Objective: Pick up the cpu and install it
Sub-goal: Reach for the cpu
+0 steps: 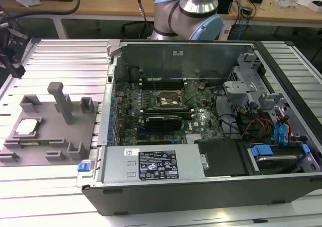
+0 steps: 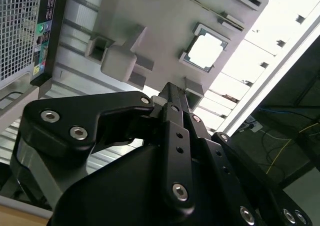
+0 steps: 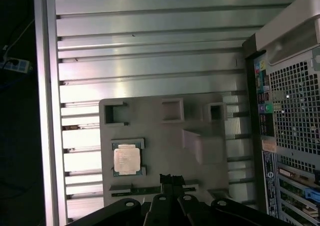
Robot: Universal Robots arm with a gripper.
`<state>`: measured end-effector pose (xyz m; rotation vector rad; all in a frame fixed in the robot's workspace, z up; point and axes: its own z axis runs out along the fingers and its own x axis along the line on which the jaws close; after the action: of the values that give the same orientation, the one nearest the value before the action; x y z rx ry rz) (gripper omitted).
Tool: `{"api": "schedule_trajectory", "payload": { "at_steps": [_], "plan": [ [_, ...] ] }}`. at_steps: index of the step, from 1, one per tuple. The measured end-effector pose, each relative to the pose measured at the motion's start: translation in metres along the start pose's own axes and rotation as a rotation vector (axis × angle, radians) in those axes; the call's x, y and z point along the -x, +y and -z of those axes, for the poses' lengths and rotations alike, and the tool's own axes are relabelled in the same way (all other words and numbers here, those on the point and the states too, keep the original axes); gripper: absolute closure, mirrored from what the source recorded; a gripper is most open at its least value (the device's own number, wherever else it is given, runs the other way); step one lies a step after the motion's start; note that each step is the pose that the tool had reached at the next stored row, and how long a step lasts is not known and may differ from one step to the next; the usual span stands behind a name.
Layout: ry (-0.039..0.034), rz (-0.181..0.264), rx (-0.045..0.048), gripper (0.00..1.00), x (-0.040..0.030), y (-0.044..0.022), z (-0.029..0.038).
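Note:
The cpu is a small pale silvery square lying flat in a pocket of the grey moulded tray, at the exterior view's left. Both wrist views look down on it: the cpu rests in the tray, seen too as a bright square cpu in the tray. My gripper hangs above the tray's edge, beside the cpu and apart from it, its black fingers drawn together with nothing held. The dark socket frame sits on the motherboard inside the open computer case.
The open computer case fills the exterior view's right, with a long silver labelled box along its front and cables and blue drive clips at its right. Upright grey posts rise from the tray. Ribbed metal table surrounds the tray.

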<state>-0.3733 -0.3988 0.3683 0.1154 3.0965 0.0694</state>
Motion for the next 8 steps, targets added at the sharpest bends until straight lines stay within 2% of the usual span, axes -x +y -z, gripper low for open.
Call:
{"api": "schedule_trajectory", "payload": {
  "at_steps": [8],
  "plan": [
    [0.0000,0.000,0.0000,0.89,-0.0056,-0.0010,-0.0092]
  ]
}}
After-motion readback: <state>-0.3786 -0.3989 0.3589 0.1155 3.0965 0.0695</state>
